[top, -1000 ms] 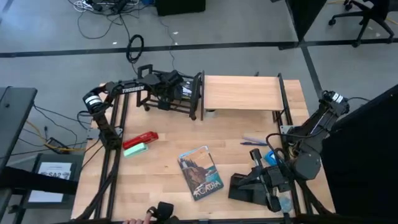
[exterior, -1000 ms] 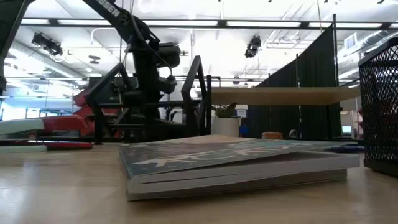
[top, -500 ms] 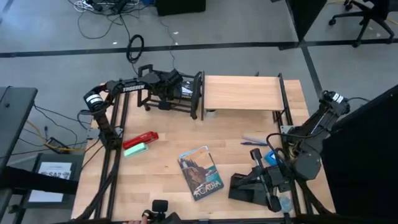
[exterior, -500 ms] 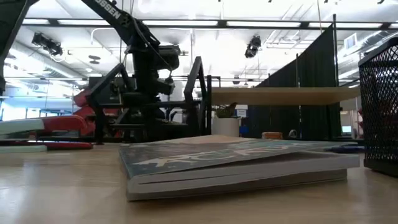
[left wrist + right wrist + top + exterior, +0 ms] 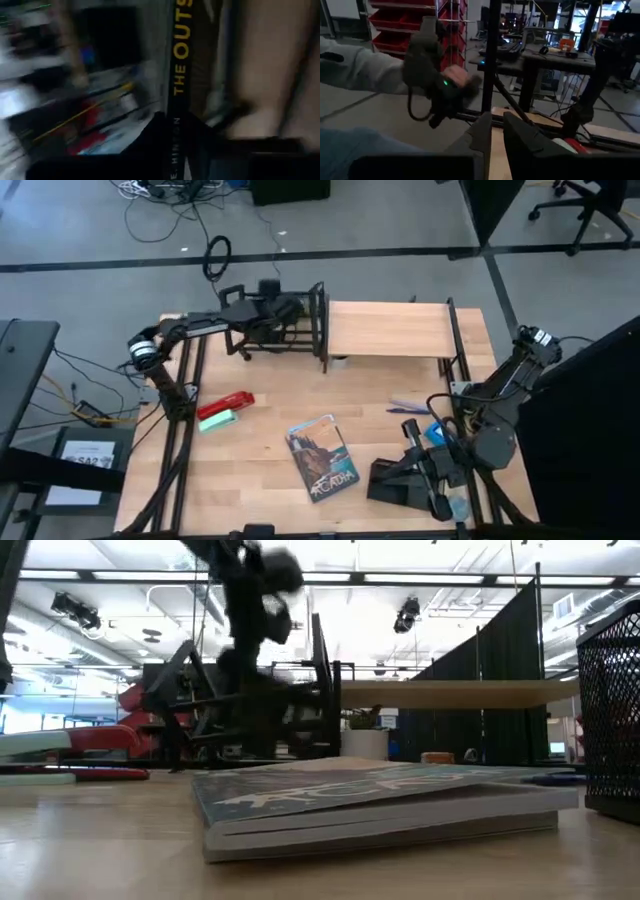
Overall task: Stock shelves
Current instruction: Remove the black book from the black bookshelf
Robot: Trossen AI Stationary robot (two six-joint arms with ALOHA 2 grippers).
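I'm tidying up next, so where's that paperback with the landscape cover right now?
In the high view the paperback lies flat near the table's front middle, right of the red stapler and left of the black mesh tray.

matt black metal rack (image 5: 285,330), pale wood shelf (image 5: 390,330)

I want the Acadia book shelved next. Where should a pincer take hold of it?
The book lies flat, cover up, on the table. Probably best to come from above at the short bottom edge, where the low view shows its side exposed, and tip one finger under it.
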